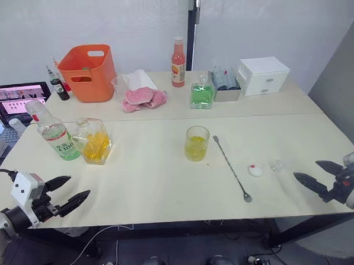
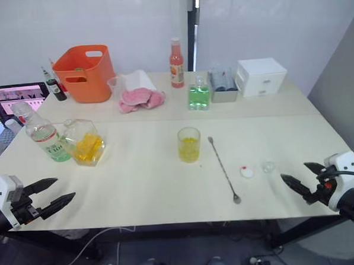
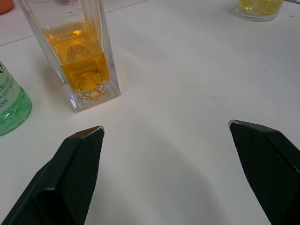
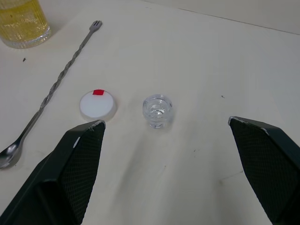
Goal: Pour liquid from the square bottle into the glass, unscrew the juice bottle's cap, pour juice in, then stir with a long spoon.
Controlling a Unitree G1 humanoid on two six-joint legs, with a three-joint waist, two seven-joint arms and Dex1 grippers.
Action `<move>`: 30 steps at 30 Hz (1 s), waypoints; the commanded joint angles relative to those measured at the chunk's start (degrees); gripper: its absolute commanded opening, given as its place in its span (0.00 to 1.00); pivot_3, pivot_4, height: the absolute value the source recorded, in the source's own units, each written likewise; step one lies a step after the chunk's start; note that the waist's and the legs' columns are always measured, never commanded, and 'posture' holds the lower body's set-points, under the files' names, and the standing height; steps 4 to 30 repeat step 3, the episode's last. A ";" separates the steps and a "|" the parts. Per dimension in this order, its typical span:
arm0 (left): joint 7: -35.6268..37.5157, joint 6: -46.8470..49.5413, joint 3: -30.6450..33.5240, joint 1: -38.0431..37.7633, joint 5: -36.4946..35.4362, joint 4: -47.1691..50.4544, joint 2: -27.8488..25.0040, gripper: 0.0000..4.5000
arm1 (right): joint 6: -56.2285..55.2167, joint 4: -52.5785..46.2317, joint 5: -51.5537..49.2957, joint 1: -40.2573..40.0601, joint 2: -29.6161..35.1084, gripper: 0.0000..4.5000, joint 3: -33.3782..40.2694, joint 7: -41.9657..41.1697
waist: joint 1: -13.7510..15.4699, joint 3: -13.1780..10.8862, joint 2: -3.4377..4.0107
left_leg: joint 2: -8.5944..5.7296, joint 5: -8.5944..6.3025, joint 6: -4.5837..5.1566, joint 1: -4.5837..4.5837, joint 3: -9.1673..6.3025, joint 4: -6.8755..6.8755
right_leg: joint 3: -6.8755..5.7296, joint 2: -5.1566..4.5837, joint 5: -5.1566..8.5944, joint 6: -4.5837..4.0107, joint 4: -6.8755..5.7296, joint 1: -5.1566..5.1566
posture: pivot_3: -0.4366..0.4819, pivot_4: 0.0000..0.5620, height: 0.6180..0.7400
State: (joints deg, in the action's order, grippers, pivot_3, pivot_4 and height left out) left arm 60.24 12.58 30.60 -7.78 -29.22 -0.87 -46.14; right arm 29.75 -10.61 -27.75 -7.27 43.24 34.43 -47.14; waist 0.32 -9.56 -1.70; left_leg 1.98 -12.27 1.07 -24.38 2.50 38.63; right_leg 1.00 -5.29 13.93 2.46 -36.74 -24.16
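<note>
The square bottle (image 1: pixel 93 141), part full of orange-yellow liquid (image 3: pixel 84 70), stands at the left of the table beside the juice bottle (image 1: pixel 53 132), whose neck looks bare. The glass (image 1: pixel 196 143) holds yellow liquid at the table's middle. To its right the long spoon (image 1: pixel 231 167) lies flat, with the white cap (image 4: pixel 97 104) and a small clear stopper (image 4: pixel 157 110) beyond it. My left gripper (image 1: pixel 79 186) hovers open, empty, in front of the square bottle. Just right of the stopper, near the table's right edge, my right gripper (image 1: pixel 306 169) is open and holds nothing.
Along the back stand an orange basket (image 1: pixel 88 72), a pink cloth (image 1: pixel 142 97), a tall pink-orange bottle (image 1: pixel 178 62), a green square bottle (image 1: pixel 202 94) and a white drawer box (image 1: pixel 262 74). A laptop (image 1: pixel 15 99) sits far left.
</note>
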 commanded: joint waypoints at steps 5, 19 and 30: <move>0.79 -2.98 0.99 0.16 0.60 -1.05 -0.68 1.00 | 0.02 -0.72 -0.70 1.14 0.98 0.99 0.58 1.26 | 0.01 0.00 0.00 | 0.00 0.00 0.00 0.00 0.00 0.00 | 0.00 0.00 0.00 0.00 0.00 0.00 | 0.48 0.27 0.79; 0.79 -2.98 0.99 0.16 0.60 -1.05 -0.68 1.00 | 0.02 -0.72 -0.70 1.14 0.98 0.99 0.58 1.26 | 0.01 0.00 0.00 | 0.00 0.00 0.00 0.00 0.00 0.00 | 0.00 0.00 0.00 0.00 0.00 0.00 | 0.48 0.27 0.79; 0.79 -2.98 0.99 0.16 0.60 -1.05 -0.68 1.00 | 0.02 -0.72 -0.70 1.14 0.98 0.99 0.58 1.26 | 0.01 0.00 0.00 | 0.00 0.00 0.00 0.00 0.00 0.00 | 0.00 0.00 0.00 0.00 0.00 0.00 | 0.48 0.27 0.79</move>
